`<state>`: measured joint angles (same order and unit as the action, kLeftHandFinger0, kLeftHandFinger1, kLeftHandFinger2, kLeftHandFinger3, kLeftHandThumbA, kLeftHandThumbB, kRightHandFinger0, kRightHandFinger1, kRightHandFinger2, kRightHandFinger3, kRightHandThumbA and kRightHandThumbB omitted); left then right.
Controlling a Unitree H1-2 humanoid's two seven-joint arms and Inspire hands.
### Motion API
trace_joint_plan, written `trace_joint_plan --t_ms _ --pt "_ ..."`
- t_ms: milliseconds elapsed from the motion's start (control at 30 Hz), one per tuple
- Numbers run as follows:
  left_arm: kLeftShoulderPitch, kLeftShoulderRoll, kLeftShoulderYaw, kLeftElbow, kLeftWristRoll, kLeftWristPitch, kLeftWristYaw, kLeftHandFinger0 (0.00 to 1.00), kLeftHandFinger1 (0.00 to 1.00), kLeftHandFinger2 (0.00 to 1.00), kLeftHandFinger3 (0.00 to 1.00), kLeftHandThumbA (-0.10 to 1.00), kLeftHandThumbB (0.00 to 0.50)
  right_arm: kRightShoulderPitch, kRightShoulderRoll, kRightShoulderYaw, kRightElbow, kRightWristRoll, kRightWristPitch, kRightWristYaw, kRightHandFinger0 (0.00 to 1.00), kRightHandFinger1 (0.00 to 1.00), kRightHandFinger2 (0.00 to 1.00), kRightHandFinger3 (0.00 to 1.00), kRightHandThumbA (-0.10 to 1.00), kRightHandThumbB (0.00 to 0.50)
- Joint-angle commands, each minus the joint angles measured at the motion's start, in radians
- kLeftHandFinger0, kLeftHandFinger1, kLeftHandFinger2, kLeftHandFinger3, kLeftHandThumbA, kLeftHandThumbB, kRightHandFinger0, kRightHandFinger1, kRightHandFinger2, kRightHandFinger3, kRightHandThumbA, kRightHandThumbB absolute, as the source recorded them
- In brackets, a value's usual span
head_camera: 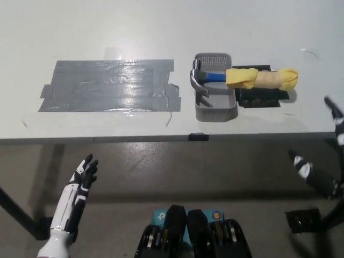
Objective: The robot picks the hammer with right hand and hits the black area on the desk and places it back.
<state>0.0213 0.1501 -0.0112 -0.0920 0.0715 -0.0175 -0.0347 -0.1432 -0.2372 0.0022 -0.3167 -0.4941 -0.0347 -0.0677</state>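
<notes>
Left hand (80,185): white, low at lower left, below the desk edge, fingers spread, holding nothing.

Desk (161,32): pale top, front edge running across mid-frame.

Tape patch (110,86): dark grey, glossy strips laid overlapping on the desk's left half; glare in the middle.

Tray (215,112): small grey basket just right of the patch, near the front edge.

Hammer (236,78): lies across the tray's far end, metal head inside the tray at left, blue neck, handle wrapped in yellow padding sticking out over the right rim. The handle end rests above a black pad (260,98) beside the tray.

Right hand (322,166): black, at the far right edge, off the desk, well apart from the hammer; fingers spread, empty.
</notes>
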Motion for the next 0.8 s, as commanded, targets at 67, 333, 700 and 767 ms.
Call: trace_joint_plan --t_ms 67,333,700,767 --pt "-0.025 0.007 -0.005 -0.027 0.008 -0.019 -0.01 1.0 1.0 1.0 1.0 0.94 0.0 -0.231 -0.1 0.057 0.045 -0.324 0.156 0.097 1.0 1.0 1.0 1.0 0.8 0.406" --pt "-0.036 0.01 -0.001 -0.019 0.013 -0.032 -0.006 1.0 1.0 1.0 1.0 0.95 0.0 -0.397 -0.098 0.177 0.264 -0.432 0.24 0.12 1.0 1.0 1.0 1.0 0.96 0.44" --pt "-0.034 0.014 -0.005 -0.024 0.021 -0.038 -0.009 1.0 1.0 1.0 1.0 0.99 0.024 -0.514 -0.075 0.288 0.447 -0.468 0.311 0.127 1.0 1.0 1.0 1.0 1.0 0.444" --pt "-0.039 0.013 -0.005 -0.023 0.021 -0.039 -0.009 1.0 1.0 1.0 1.0 0.99 0.023 -0.531 -0.069 0.297 0.474 -0.465 0.314 0.116 1.0 1.0 1.0 1.0 1.0 0.451"
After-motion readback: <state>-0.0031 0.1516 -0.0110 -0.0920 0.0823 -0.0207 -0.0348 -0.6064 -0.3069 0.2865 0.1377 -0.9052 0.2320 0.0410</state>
